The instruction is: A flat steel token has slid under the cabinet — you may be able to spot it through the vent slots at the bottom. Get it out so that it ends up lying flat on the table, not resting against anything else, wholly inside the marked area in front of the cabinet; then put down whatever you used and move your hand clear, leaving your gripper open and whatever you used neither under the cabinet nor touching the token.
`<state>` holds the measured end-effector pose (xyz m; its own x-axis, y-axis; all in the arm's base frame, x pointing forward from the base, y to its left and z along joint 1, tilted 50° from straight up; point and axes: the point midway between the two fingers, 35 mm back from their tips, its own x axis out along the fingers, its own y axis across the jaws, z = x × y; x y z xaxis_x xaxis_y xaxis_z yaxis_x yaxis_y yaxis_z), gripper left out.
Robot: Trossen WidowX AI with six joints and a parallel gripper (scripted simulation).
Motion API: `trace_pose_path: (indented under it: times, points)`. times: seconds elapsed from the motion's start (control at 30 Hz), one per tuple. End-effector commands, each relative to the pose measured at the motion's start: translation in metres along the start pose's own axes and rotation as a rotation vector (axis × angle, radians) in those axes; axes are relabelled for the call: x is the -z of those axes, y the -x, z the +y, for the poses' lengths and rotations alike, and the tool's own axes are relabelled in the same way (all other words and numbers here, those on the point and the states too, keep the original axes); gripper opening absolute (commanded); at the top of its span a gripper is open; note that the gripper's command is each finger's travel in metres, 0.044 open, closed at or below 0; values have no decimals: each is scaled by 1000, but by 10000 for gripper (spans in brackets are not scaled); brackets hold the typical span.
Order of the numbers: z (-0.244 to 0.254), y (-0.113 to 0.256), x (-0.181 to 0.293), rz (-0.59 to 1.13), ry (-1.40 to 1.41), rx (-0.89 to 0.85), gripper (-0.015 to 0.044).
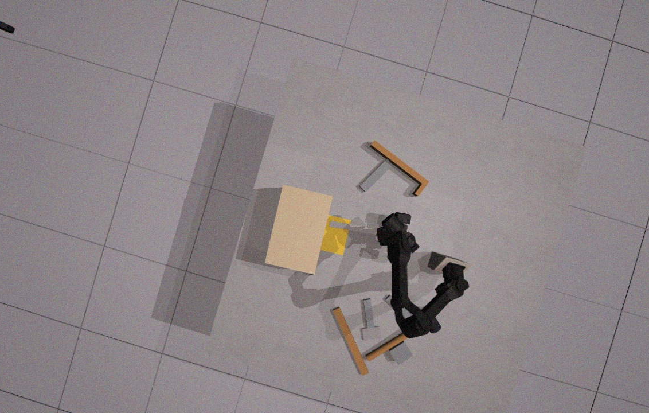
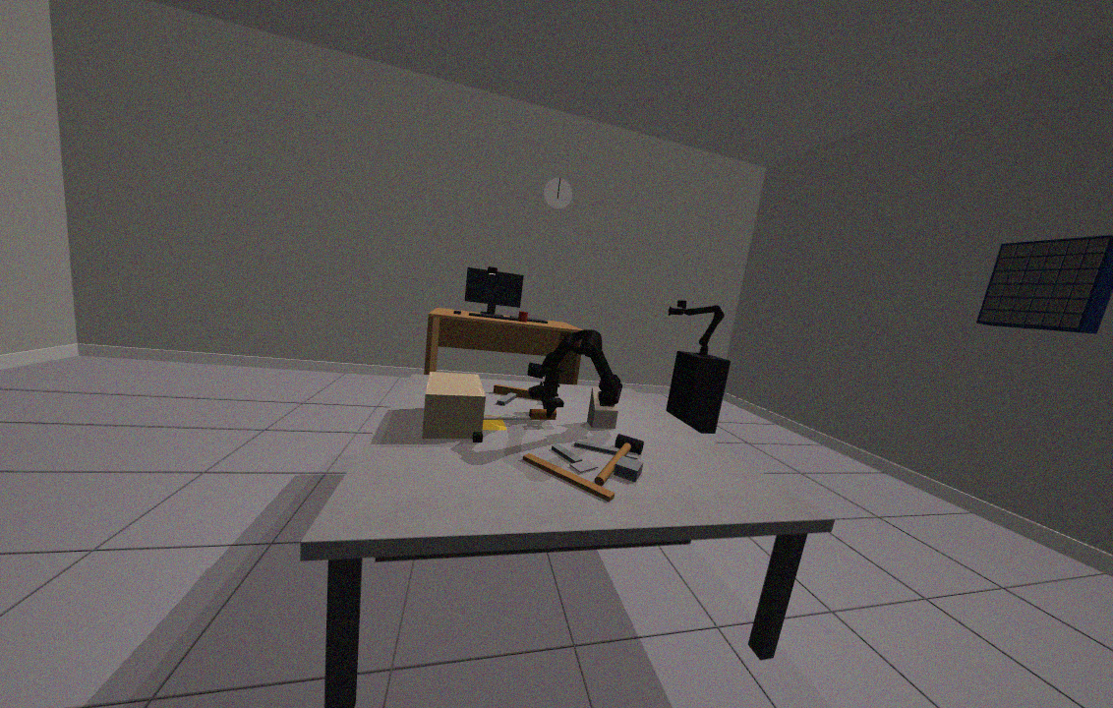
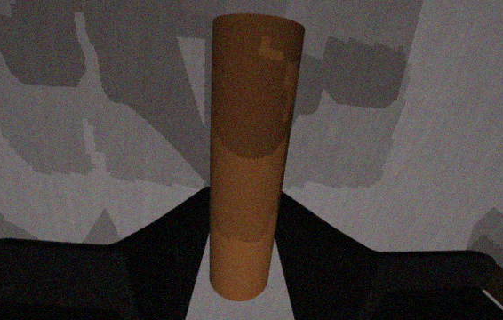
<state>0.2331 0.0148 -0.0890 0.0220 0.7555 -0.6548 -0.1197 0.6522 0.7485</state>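
Observation:
My gripper [image 1: 382,235] [image 2: 550,408] [image 3: 243,196] is shut on the round orange-brown handle [image 2: 538,413] [image 3: 251,111] of a tool, low over the table in front of the cabinet. The tool's thin grey shaft [image 2: 507,418] reaches from the handle towards the cabinet. The beige cabinet [image 1: 298,229] [image 2: 453,406] stands left of the gripper in the top and exterior views. The yellow marked area [image 1: 333,242] [image 2: 495,426] lies against its front. A grey strip [image 1: 338,224] shows over that area; I cannot tell whether it is part of the tool. The steel token cannot be made out.
An orange angled piece [image 1: 399,162] and a grey bar [image 1: 374,175] lie beyond the gripper. An orange bar [image 1: 350,340] [image 2: 567,477], a grey T-shaped piece [image 1: 367,315] and a black-headed hammer [image 2: 628,442] lie on the other side. A grey wedge-like block [image 2: 603,415] stands by the arm's base.

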Motion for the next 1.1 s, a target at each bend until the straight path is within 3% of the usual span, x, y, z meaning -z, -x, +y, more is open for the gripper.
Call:
trace_pose_path:
  times: [0.0,1.07]
  points:
    - [-1,0,0,0,3,0,0]
    - [-33,4,4,4,71,0,0]
